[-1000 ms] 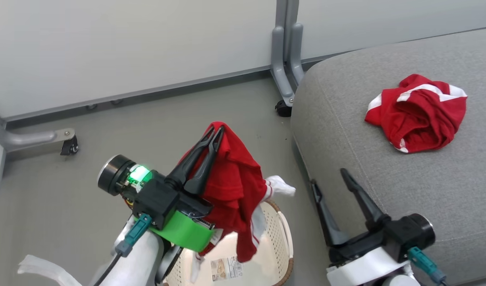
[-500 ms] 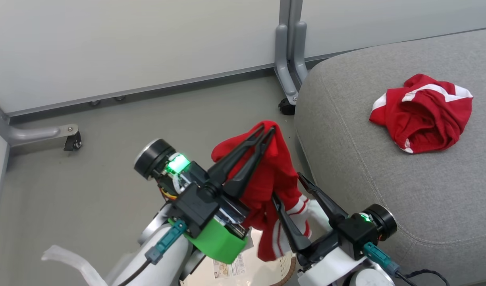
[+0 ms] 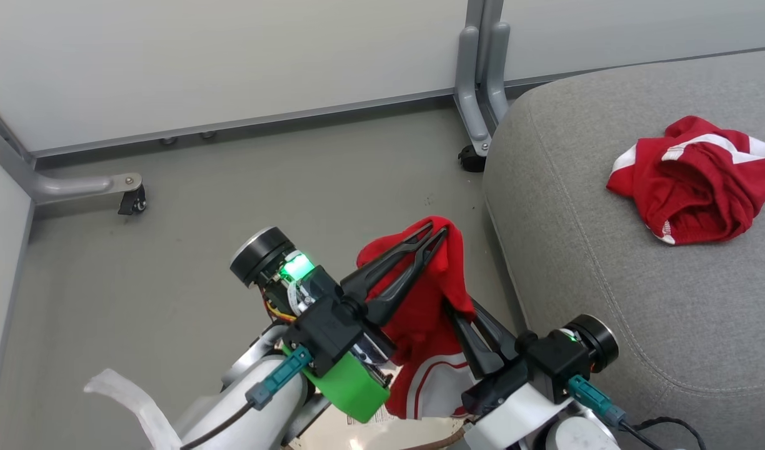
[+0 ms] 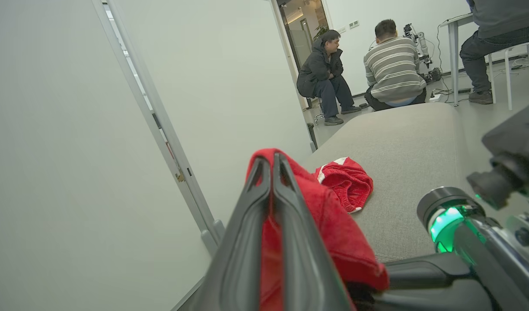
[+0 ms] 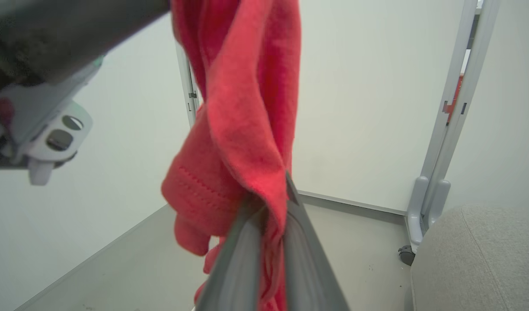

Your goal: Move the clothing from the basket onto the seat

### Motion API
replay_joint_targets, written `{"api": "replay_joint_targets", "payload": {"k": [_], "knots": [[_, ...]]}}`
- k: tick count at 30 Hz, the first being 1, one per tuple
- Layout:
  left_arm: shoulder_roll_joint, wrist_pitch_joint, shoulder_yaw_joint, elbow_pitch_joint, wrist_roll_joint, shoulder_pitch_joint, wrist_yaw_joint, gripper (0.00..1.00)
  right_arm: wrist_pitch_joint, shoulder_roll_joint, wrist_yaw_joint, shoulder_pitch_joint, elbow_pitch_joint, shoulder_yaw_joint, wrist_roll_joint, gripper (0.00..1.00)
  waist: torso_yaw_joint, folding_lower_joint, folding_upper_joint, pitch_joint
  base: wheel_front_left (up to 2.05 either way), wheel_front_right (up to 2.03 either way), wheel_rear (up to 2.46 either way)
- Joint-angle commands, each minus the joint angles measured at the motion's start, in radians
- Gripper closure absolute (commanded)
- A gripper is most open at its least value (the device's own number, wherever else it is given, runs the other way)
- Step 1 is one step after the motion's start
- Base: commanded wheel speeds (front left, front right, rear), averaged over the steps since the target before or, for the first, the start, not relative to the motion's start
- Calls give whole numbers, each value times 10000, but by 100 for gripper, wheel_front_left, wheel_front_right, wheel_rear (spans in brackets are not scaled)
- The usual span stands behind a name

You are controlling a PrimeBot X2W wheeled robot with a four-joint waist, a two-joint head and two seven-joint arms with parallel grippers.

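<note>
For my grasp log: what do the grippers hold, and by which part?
Both hold one red garment: the left gripper at its top fold, the right gripper lower down.

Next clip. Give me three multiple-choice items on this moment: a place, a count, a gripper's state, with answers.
1. The loose garment lies: A on top of the seat; B under the seat; C propped against the seat's side.
2. Red garments in the head view: A one; B two; C three.
3. The right gripper is: A wide open; B shut on nothing; C shut on the hanging garment.
Answers: 1 A, it sits crumpled on the grey cushion top. 2 B, one on the seat, one hanging from the left gripper. 3 C, its fingers pinch red cloth in the right wrist view.
</note>
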Motion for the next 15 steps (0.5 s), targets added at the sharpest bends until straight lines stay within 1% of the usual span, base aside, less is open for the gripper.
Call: {"api": "replay_joint_targets", "payload": {"k": [1, 6, 7, 8, 15], "knots": [[107, -2, -17, 87, -124, -163, -31, 100, -30, -22, -17, -125, -77, -28, 105, 100, 37, 1, 0, 64, 0, 0, 0], [288, -2, 7, 298, -402, -4, -31, 100, -30, -21, -17, -76, -253, -304, 106, 100, -11, 1, 0, 176, 0, 0, 0], [327, -2, 35, 282, -457, 49, -31, 46, -30, -22, -17, -35, -291, -396, 101, 100, -27, 1, 0, 196, 0, 0, 0], [343, -2, 123, 197, -430, 91, -24, 0, -30, -22, -17, 13, -327, -497, 100, 100, -39, 1, 0, 214, 0, 0, 0], [601, -2, 107, 104, -655, 392, -27, 0, -30, -22, -17, 113, -427, -886, 15, 100, -178, 1, 0, 284, 0, 0, 0]]}}
